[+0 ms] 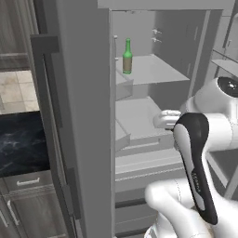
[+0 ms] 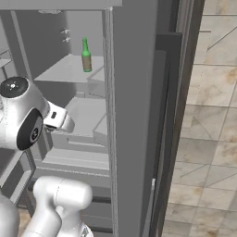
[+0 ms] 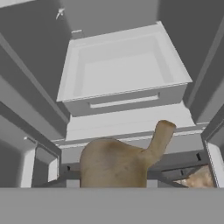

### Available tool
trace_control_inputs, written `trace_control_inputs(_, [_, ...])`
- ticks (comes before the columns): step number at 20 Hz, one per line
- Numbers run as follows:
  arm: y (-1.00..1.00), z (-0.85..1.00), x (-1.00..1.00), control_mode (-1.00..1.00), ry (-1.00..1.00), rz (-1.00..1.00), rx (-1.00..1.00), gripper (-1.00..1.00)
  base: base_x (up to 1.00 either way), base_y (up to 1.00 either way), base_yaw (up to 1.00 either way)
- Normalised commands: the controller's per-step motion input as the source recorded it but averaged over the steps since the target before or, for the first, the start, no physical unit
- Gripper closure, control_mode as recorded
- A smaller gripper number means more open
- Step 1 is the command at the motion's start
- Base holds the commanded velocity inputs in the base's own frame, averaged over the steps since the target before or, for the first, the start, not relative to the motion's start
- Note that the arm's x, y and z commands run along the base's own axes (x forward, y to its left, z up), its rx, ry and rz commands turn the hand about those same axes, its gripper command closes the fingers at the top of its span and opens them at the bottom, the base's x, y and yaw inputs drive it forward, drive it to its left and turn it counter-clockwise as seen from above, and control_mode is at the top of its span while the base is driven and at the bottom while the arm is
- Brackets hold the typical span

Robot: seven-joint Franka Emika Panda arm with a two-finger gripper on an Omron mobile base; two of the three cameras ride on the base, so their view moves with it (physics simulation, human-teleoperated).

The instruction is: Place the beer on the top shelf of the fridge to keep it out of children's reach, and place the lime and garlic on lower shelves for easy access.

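The fridge [image 1: 83, 93] stands open. The green beer [image 1: 127, 56] [image 2: 86, 55] stands upright near the front left of the top shelf [image 1: 155, 69] [image 2: 65, 69]. My gripper [image 1: 158, 122] [image 2: 69, 124] hovers in front of the open pale bin [image 3: 122, 70] [image 1: 139, 116] of the lower shelves. It is shut on the garlic [image 3: 116, 164], a tan bulb with a stubby stem that sits close under the hand camera and hides the fingertips. Below the bin runs a flat pale ledge [image 3: 127, 124]. The lime is out of view.
The open grey fridge door [image 1: 79, 153] [image 2: 134, 115] flanks the arm. A dark marble counter [image 1: 23, 139] with drawers [image 1: 28, 183] lies to the left under wood-grain cupboards [image 1: 14, 28]. Tan tiled wall [image 2: 208, 139] spreads to the right.
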Motion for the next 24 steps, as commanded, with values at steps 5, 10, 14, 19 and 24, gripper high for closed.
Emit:
trace_control_inputs(5, [0.0, -0.35, 0.59, -1.0, 0.0, 0.0, 0.0, 1.0, 0.0, 0.0, 0.0])
trace_control_inputs(10, [0.0, -0.47, 0.6, -1.0, 0.0, 0.0, 0.0, 1.0, 0.0, 0.0, 0.0])
trace_control_inputs(14, [0.0, -0.52, 0.61, -1.0, 0.01, 0.0, 0.0, 1.0, 0.0, 0.0, 0.0])
trace_control_inputs(19, [0.0, -0.45, 0.58, -1.0, 0.02, 0.0, 0.0, 1.0, 0.0, 0.0, 0.0])
trace_control_inputs(24, [0.0, -0.38, 0.55, -1.0, 0.04, 0.0, 0.0, 1.0, 0.0, 0.0, 0.0])
